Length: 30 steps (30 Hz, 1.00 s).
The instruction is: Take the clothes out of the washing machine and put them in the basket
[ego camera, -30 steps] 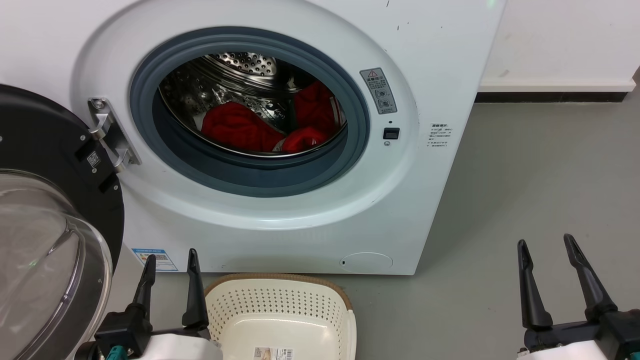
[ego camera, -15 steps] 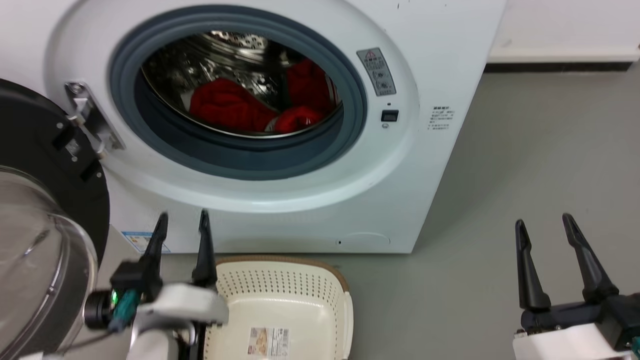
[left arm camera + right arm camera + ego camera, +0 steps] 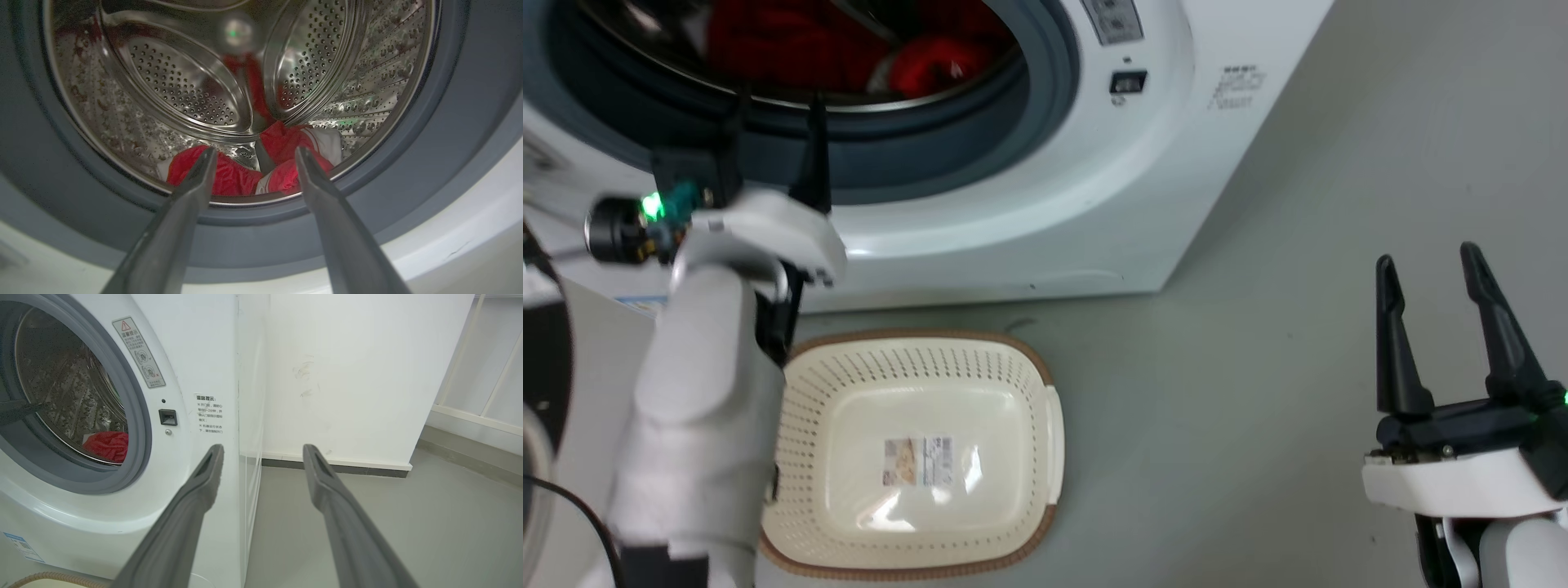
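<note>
The washing machine [image 3: 1045, 204] stands on the grey floor [image 3: 1258, 367] with its porthole open, and the clothes [image 3: 931, 65] lie inside it at the bottom of the perforated steel drum [image 3: 179, 90]. The left wrist view shows them as two red heaps side by side: a mostly plain red garment [image 3: 229, 177] on the left and a red garment with white panels [image 3: 302, 143] on the right, bunched against a drum paddle. The left gripper [image 3: 776, 102] is raised to the mouth of the machine. Its two dark fingers are spread well apart with nothing between them, their tips level with the lower curve of the grey rubber seal [image 3: 980, 139] and short of the fabric. A small green light [image 3: 649, 206] glows on that wrist, and the pale left forearm [image 3: 694, 392] crosses the left edge of the basket [image 3: 1045, 425] in the head view. The basket sits on the floor just in front of the machine, below the opening, upright and cream-white with a brown rim, and a barcode label [image 3: 919, 461] shows on its bottom. The right gripper [image 3: 1427, 255] hangs over bare floor to the right of the machine, well apart from the basket, with its fingers also spread wide and gripping nothing. Its own camera looks past the machine's front right corner, where a warning sticker [image 3: 139, 351] and a small dark latch [image 3: 168, 416] sit beside the seal, towards a white wall [image 3: 347, 375]
</note>
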{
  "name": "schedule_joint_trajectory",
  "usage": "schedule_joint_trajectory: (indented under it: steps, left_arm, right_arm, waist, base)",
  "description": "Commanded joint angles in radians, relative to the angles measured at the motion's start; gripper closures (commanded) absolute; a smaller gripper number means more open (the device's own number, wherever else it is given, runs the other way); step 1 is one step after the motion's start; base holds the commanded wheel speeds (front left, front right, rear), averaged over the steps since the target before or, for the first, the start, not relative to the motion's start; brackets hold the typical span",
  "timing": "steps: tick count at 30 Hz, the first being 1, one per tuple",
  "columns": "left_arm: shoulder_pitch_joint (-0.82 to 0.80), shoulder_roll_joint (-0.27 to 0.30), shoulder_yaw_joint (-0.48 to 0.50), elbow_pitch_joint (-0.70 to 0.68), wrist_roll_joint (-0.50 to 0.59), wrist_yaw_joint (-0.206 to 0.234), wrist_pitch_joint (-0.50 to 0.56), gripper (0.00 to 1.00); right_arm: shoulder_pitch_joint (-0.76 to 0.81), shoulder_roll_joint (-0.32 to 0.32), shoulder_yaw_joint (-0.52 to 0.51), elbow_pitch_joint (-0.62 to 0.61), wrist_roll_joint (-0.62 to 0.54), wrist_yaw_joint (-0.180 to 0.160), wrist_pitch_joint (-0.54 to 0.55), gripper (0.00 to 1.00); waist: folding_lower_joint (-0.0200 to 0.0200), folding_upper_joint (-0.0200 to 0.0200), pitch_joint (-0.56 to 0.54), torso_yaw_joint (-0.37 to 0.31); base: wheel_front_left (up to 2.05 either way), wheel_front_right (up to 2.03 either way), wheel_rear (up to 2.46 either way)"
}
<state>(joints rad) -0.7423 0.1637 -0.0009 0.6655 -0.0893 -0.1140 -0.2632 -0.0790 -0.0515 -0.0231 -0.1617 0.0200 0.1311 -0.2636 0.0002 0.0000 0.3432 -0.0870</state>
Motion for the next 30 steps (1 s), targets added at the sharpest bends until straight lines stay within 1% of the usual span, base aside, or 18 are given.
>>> schedule_joint_trajectory:
  steps: [1,4,9,11,13,15,17,19,25,30]
  left_arm:
    - [-0.071,0.022,-0.017,0.058,0.014,-0.005,-0.003,0.0]
    - [-0.207,0.055,-0.053,0.158,0.023,-0.01,0.022,0.0]
    - [-0.412,0.105,-0.121,0.266,0.025,-0.014,0.093,0.0]
    - [-0.487,0.112,-0.171,0.298,0.006,-0.015,0.13,0.0]
    - [-0.556,0.132,-0.226,0.328,-0.016,-0.015,0.179,0.0]
    - [-0.619,0.141,-0.275,0.352,-0.062,-0.015,0.231,0.0]
    - [-0.677,0.149,-0.337,0.364,-0.102,-0.015,0.297,0.0]
    - [-0.725,0.159,-0.382,0.368,-0.166,-0.015,0.371,0.0]
    - [-0.839,0.224,-0.52,0.333,-0.324,-0.016,0.616,0.0]
    - [-0.909,0.286,-0.599,0.302,-0.421,-0.016,0.805,0.0]
  right_arm:
    - [-0.032,0.002,0.003,-0.006,0.013,-0.001,-0.002,0.0]
    - [-0.063,0.002,0.01,-0.011,0.032,-0.001,-0.002,0.0]
    - [-0.12,0.003,0.011,-0.014,0.068,-0.001,-0.002,0.0]
    - [-0.139,0.003,0.012,-0.015,0.082,-0.001,-0.002,0.0]
    - [-0.155,0.002,0.014,-0.017,0.093,-0.001,-0.002,0.0]
    - [-0.169,0.003,0.016,-0.017,0.101,-0.001,-0.002,0.0]
    - [-0.177,0.003,0.015,-0.017,0.113,-0.001,-0.002,0.0]
    - [-0.179,0.003,0.017,-0.016,0.122,-0.001,-0.002,0.0]
    - [-0.194,0.003,0.037,-0.02,0.146,-0.001,-0.002,0.0]
    - [-0.209,0.003,0.039,-0.026,0.167,-0.001,-0.002,0.0]
  waist:
    - [-0.0002,0.0,0.103,-0.057]
    - [-0.0002,0.0,0.169,-0.083]
    - [-0.0002,0.0,0.272,-0.119]
    - [-0.0002,0.0,0.307,-0.132]
    - [-0.0002,0.0,0.338,-0.144]
    - [-0.0002,0.0,0.361,-0.156]
    - [-0.0002,0.0,0.381,-0.166]
    - [-0.0002,0.0,0.397,-0.174]
    - [-0.0002,0.0,0.447,-0.202]
    - [-0.0002,0.0,0.491,-0.22]
  base:
    - [0.0,0.0,0.0]
    - [0.0,0.0,0.0]
    - [0.0,0.0,0.0]
    - [0.0,0.0,0.0]
    - [0.0,0.0,0.0]
    - [0.0,0.0,0.0]
    - [0.0,0.0,0.0]
    - [0.0,0.0,0.0]
    - [0.0,0.0,0.0]
    - [0.0,0.0,0.0]
